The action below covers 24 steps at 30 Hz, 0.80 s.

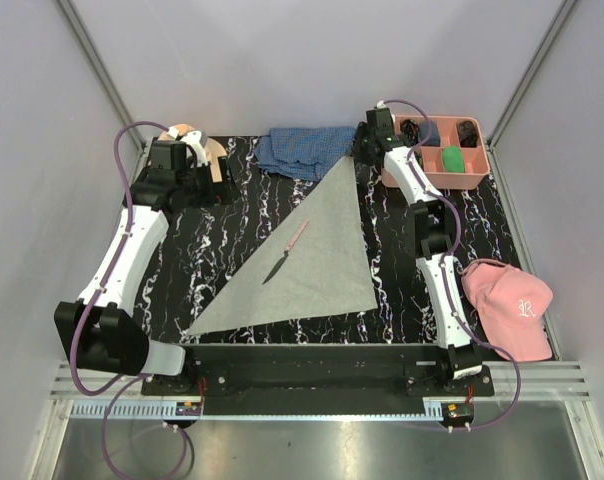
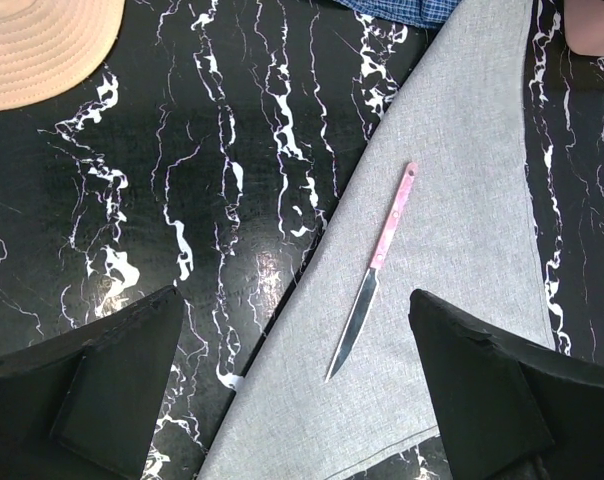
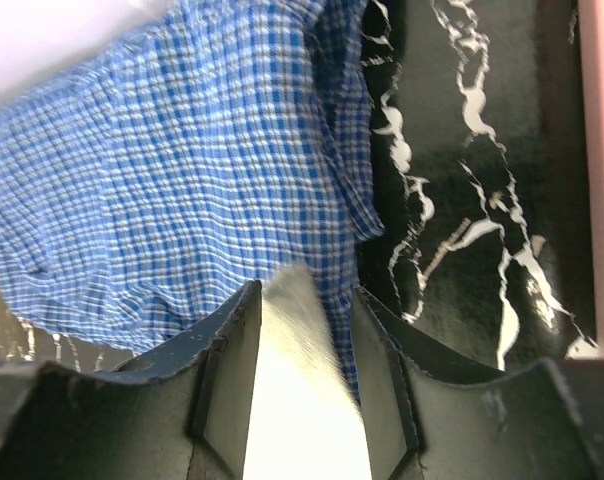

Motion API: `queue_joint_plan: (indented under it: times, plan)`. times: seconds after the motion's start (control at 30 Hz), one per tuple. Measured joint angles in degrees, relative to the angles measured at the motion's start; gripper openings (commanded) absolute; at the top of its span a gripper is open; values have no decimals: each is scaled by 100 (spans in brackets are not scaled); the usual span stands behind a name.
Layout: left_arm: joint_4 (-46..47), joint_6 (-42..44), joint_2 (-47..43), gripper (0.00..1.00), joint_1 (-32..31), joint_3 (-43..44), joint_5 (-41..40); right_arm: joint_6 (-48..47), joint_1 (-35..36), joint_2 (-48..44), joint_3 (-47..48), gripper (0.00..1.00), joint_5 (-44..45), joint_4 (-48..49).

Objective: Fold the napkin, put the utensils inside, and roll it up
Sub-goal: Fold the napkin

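Note:
The light-grey napkin [image 1: 317, 255] lies folded into a triangle on the black marbled table, one tip pointing to the far side. One of the utensils, a knife [image 1: 285, 252] with a pale pink handle, rests on it near the left slanted edge; the left wrist view shows the knife [image 2: 374, 270] on the napkin [image 2: 452, 180]. My left gripper [image 2: 294, 300] hovers open and holds nothing, high at the far left [image 1: 207, 175]. My right gripper [image 1: 367, 135] is at the napkin's far tip. Its jaws stand apart around that corner [image 3: 302, 380], with a gap on the right side.
A blue checked cloth [image 1: 302, 150] lies bunched at the back, just beyond the napkin's tip [image 3: 182, 170]. A pink tray [image 1: 442, 183] with small items stands at the back right. A pink cap [image 1: 507, 305] lies at the near right, a tan hat [image 2: 42, 45] at the back left.

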Motion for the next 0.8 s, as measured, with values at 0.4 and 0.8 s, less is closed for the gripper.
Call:
queue_joint_plan:
  times: [0.4,0.8]
  plan:
    - [0,-2,2,99,0,0,125,227,0,2,0,42,-74,402]
    - [0,-2,2,99,0,0,162,271,0,2,-9,40,-70,417]
